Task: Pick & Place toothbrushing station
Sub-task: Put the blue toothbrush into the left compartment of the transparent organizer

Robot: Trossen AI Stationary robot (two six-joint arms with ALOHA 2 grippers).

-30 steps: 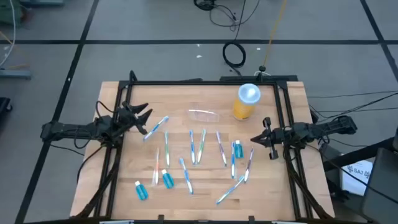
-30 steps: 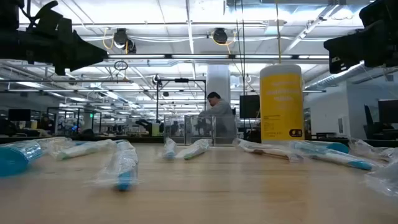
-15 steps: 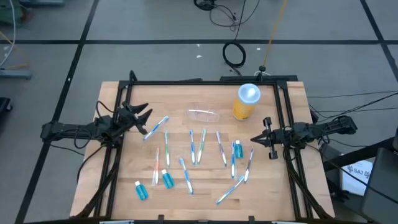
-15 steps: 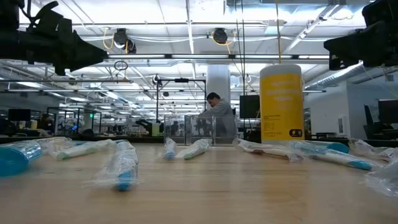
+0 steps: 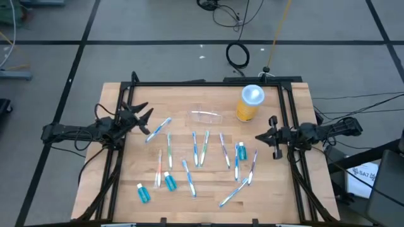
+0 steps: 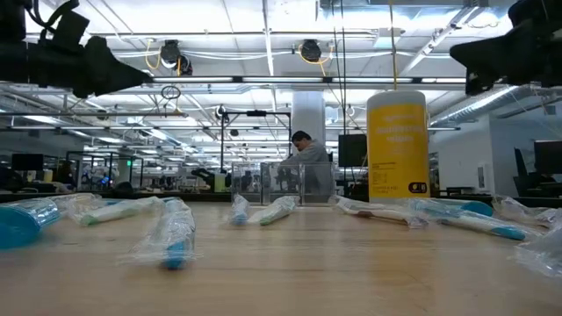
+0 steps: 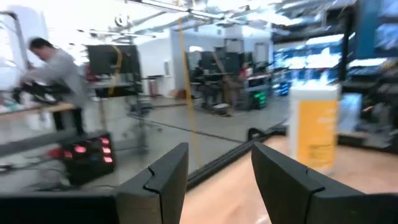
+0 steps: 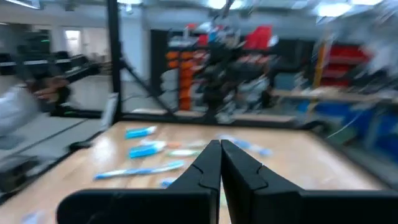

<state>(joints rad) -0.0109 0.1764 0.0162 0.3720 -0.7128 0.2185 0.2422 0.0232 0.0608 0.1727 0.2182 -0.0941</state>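
The toothbrushing station, a small see-through plastic holder (image 5: 206,116), rests on the wooden table toward its far side, left of the yellow jar; it also shows faintly in the low view (image 6: 268,183). My left gripper (image 5: 145,120) hovers open over the table's left side, well left of the holder and touching nothing; its two fingers stand apart in the left wrist view (image 7: 217,186). My right gripper (image 5: 260,138) hovers shut and empty over the right side, nearer than the jar, with its fingers closed together in the right wrist view (image 8: 221,163).
A yellow jar with a white lid (image 5: 249,103) stands at the far right. Several wrapped toothbrushes (image 5: 201,148) and small blue tubes (image 5: 144,193) lie scattered over the table's middle and near part. A black frame (image 5: 208,82) runs along the table's edges.
My right gripper has risen a little, staying shut. My left gripper has kept its height, still open. The things on the table have not moved.
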